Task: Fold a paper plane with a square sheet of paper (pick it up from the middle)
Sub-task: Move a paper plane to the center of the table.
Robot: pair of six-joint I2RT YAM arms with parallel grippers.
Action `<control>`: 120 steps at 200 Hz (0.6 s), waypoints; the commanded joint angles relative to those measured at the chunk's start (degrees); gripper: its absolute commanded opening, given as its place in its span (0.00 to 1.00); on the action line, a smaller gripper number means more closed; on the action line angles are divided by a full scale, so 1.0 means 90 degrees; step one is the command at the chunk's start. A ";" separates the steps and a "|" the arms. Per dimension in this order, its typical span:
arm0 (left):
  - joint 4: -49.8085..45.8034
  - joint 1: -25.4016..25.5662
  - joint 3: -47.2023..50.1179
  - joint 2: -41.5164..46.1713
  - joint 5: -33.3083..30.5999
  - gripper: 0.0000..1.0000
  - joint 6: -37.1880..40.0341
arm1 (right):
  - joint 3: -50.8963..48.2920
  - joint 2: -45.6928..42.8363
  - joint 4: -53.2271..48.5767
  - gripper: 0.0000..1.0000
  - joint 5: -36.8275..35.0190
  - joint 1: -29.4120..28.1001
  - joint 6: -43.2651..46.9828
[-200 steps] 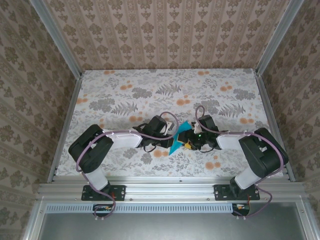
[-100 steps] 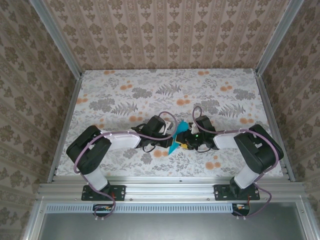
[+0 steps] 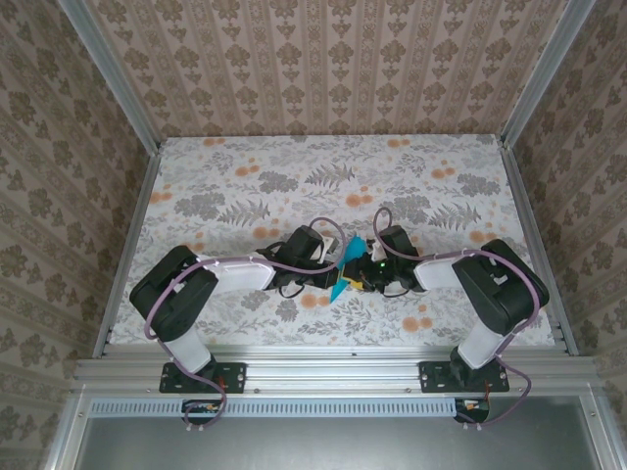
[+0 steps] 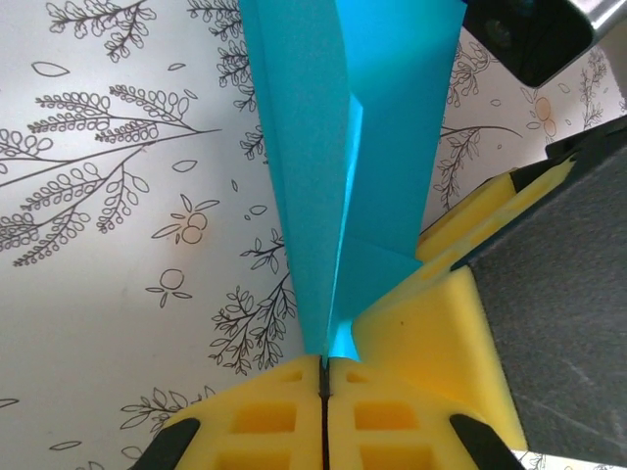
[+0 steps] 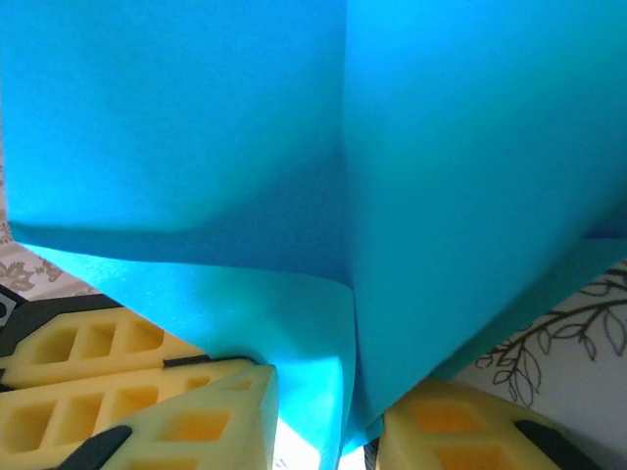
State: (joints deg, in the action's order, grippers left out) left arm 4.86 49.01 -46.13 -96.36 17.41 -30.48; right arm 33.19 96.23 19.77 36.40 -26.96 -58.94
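Note:
The square sheet of paper [image 3: 345, 266], teal-blue and folded into a narrow creased shape, stands on edge above the table between both wrists. My left gripper [image 3: 336, 264] is shut on its lower tip; in the left wrist view the yellow pads [image 4: 265, 416] meet on the paper [image 4: 343, 147]. My right gripper [image 3: 361, 278] has come in from the right, and one of its yellow fingers [image 4: 436, 323] lies against the fold. In the right wrist view the paper [image 5: 343, 166] hangs down between the right gripper's [image 5: 328, 436] parted fingers [image 5: 196, 421], with a gap still showing.
The floral tablecloth [image 3: 245, 186] spreads out behind the arms, bounded by aluminium posts and patterned walls [image 3: 323, 59]. Both arms lie low and meet near the front middle of the table, with looped cables above them.
My right gripper has slid left onto the paper and its jaws have narrowed around it. The left gripper has stayed shut on the paper in the same place.

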 commanded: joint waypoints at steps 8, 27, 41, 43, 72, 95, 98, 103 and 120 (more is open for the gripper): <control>0.0218 -0.0079 0.0081 0.0173 0.0184 0.09 -0.0167 | 0.0244 0.0138 -0.0108 0.26 -0.0119 -0.0061 0.0120; 0.0202 -0.0105 0.0088 0.0196 0.0185 0.10 -0.0168 | 0.0329 0.0093 -0.0475 0.20 -0.0271 -0.0071 0.0364; 0.0189 -0.0135 0.0106 0.0234 0.0185 0.13 -0.0159 | 0.0428 -0.0028 -0.0855 0.17 -0.0387 -0.0071 0.0593; 0.0177 -0.0134 0.0106 0.0237 0.0177 0.13 -0.0158 | 0.0439 -0.0047 -0.0902 0.16 -0.0411 -0.0071 0.0631; 0.0158 -0.0153 0.0117 0.0318 0.0219 0.20 -0.0167 | 0.0775 -0.0378 -0.2157 0.08 -0.0863 -0.0071 0.1365; 0.0212 -0.0153 0.0150 0.0448 0.0310 0.27 -0.0232 | 0.1166 -0.0686 -0.3340 0.05 -0.1363 -0.0071 0.2039; 0.0214 -0.0162 0.0146 0.0468 0.0312 0.27 -0.0236 | 0.1235 -0.0725 -0.3510 0.05 -0.1440 -0.0071 0.2147; 0.0212 -0.0164 0.0162 0.0506 0.0325 0.29 -0.0246 | 0.1326 -0.0776 -0.3807 0.05 -0.1562 -0.0071 0.2309; 0.0168 -0.0163 0.0187 0.0655 0.0341 0.32 -0.0255 | 0.1737 -0.0868 -0.4799 0.05 -0.1802 -0.0080 0.2934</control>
State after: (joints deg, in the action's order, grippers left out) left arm 6.04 47.90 -45.23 -93.73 19.07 -31.94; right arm 43.90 91.07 -6.68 26.13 -27.27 -43.13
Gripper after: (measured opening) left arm 0.305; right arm 0.062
